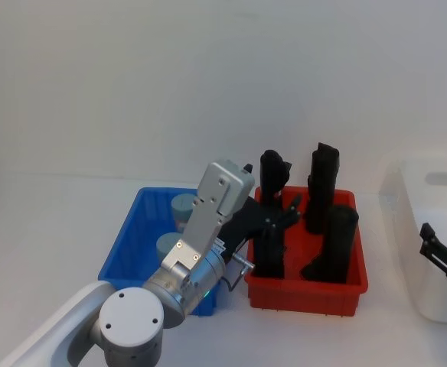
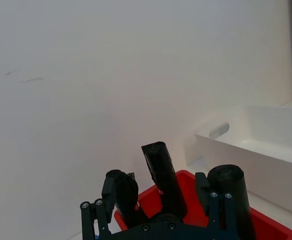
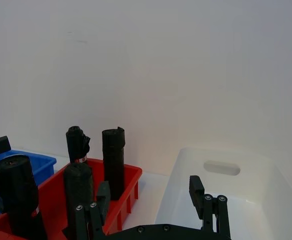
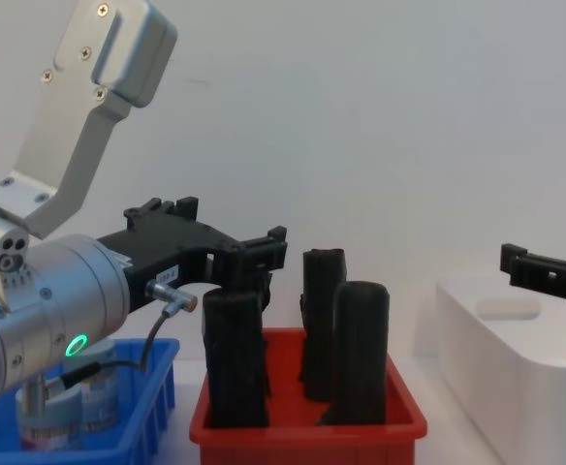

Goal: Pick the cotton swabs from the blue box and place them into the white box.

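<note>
A white tabletop (image 1: 63,222) runs back to a plain white wall (image 1: 208,76). The left arm (image 1: 208,222) reaches forward from the near-left corner. Its left tool (image 1: 285,214) hovers spread and empty over the left edge of the red bin (image 1: 308,294), just beside the blue box (image 1: 128,245). The right tool (image 1: 436,248), also spread, hangs above the white box (image 1: 419,294). Two tubs of cotton swabs (image 1: 170,245) stand in the blue box, and four black rolls (image 1: 340,229) stand in the red bin.

L arm (image 1: 208,229) hides blue box's (image 1: 128,241) 3 o'clock side & part of cotton swabs (image 1: 184,206); white box (image 1: 438,298), at 3 o'clock, cut off by view's edge.
</note>
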